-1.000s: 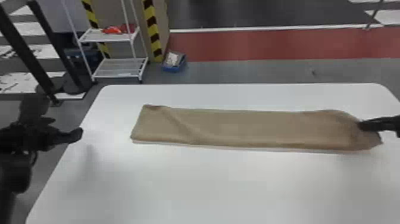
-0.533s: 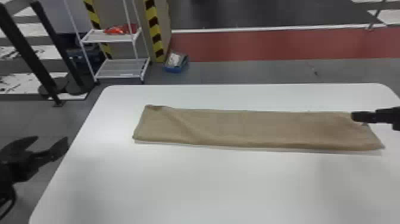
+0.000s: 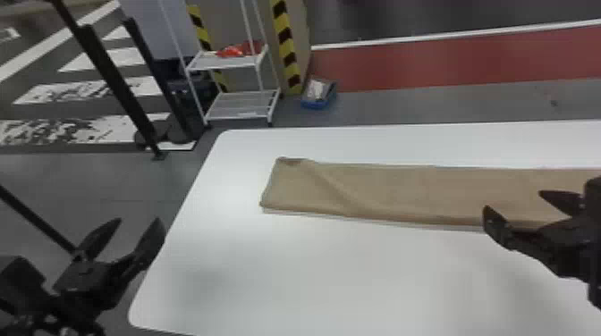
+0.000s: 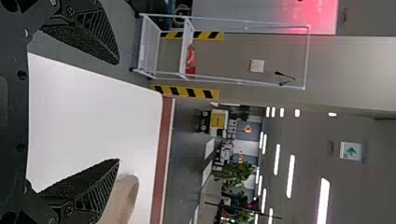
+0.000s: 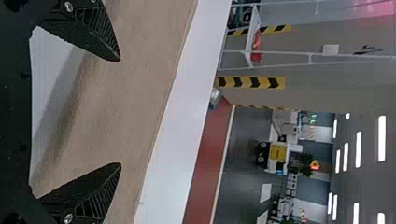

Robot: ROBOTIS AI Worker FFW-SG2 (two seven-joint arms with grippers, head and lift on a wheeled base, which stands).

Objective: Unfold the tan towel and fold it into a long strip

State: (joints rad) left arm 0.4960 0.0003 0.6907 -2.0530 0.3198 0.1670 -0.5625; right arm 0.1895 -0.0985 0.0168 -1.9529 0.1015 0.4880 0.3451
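Plainly, left end effector and right end effector gape empty.

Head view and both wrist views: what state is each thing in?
Tan towel: folded into a long strip, unheld, slanting ridge near its left end.
Left end effector: open, empty.
Right end effector: open, empty.
White rack: standing, red item on upper shelf.
Blue bin: on the floor, something white inside.
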